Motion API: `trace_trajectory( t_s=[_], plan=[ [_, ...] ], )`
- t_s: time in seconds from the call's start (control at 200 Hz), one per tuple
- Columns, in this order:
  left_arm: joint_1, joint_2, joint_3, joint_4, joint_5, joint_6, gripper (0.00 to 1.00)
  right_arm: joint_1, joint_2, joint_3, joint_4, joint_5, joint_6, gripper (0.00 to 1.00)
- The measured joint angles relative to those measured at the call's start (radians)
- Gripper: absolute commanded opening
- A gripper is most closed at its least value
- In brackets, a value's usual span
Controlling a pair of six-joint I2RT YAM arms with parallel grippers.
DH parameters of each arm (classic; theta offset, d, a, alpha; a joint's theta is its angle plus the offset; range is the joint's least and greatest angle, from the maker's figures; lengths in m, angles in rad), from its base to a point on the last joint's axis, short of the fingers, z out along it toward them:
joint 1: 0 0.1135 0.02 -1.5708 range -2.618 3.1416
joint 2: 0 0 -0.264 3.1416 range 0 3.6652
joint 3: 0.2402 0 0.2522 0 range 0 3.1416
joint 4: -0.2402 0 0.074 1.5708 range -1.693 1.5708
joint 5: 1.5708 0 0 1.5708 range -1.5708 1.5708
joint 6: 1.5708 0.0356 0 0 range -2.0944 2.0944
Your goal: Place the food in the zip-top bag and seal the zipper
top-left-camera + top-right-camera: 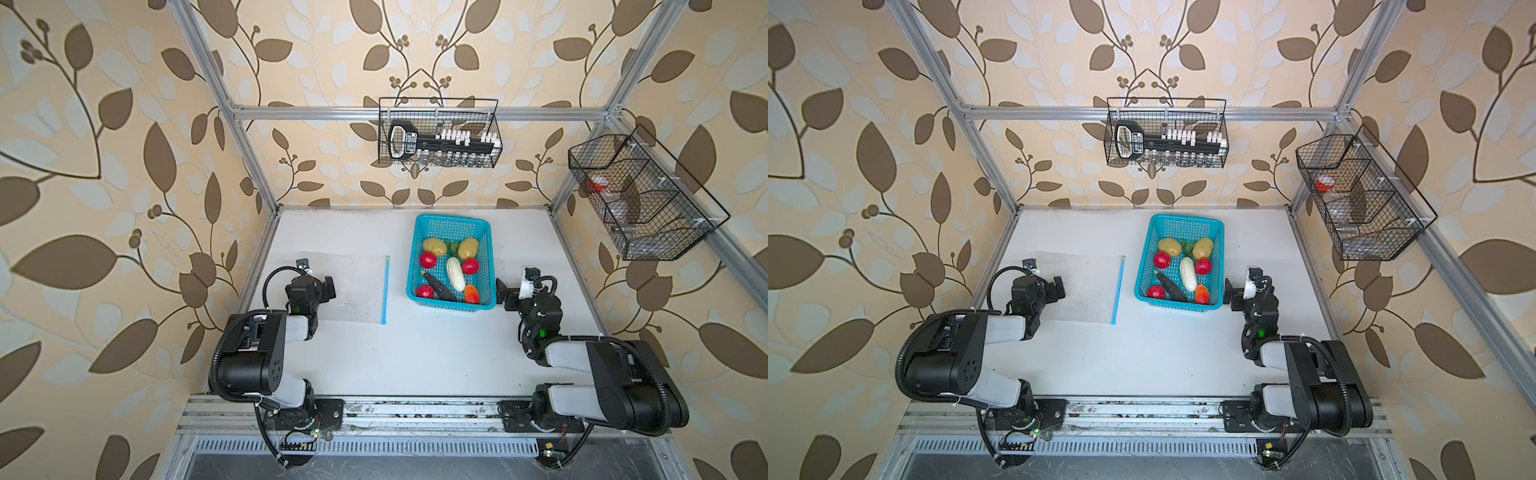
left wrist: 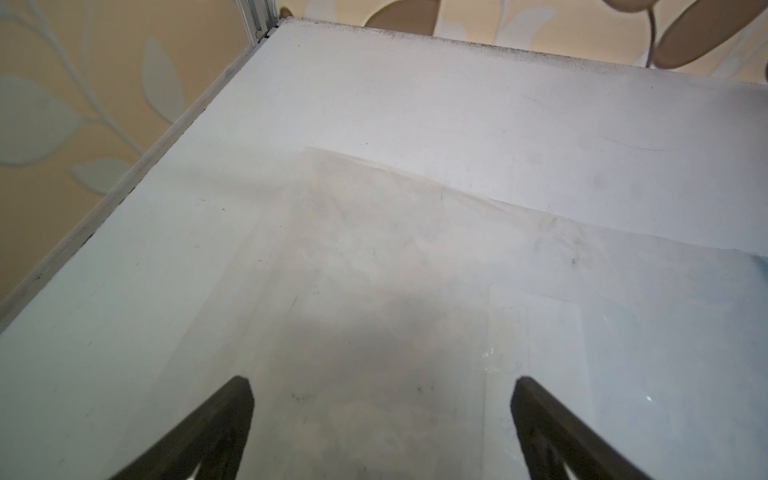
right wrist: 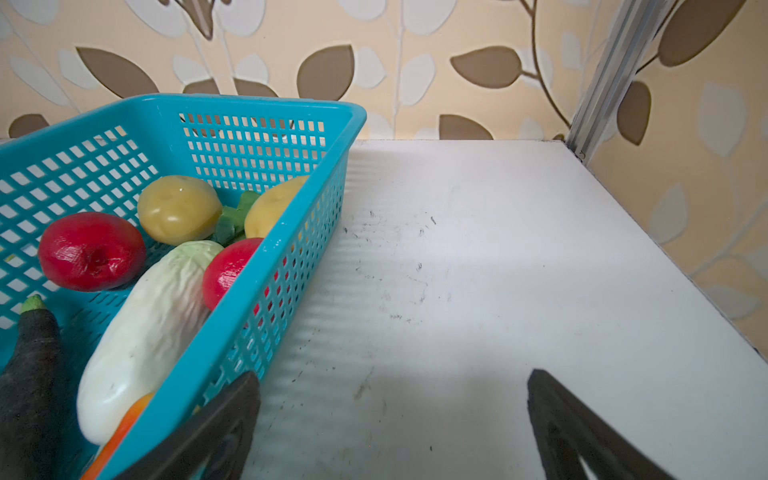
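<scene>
— Left gripper (image 2: 382,380) and right gripper (image 3: 395,374) both stand wide apart, empty. Where is the food (image 1: 456,274)?
— All in the basket (image 1: 453,218), near the flat bag (image 1: 349,286) on the table (image 1: 415,353).
— How will the bag handle?
— Thin, limp and slippery, I think; better to pinch it near the blue zipper (image 1: 386,291). Whether it is open, I cannot see.

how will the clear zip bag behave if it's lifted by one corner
The zip-top bag lies thin and flat on the table, so it will probably flop and sag. It looks empty, so likely very light and apt to slide if pushed. Its blue zipper edge is probably the stiffest part.
</scene>
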Motion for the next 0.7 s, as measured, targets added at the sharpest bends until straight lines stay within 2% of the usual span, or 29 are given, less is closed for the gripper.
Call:
trace_trajectory(
  t_s=[0.7],
  plan=[
    [0.000, 0.000, 0.000, 0.000, 0.037, 0.007, 0.99, -0.004, 0.000, 0.000, 0.000, 0.025, 0.004, 1.00]
  ],
)
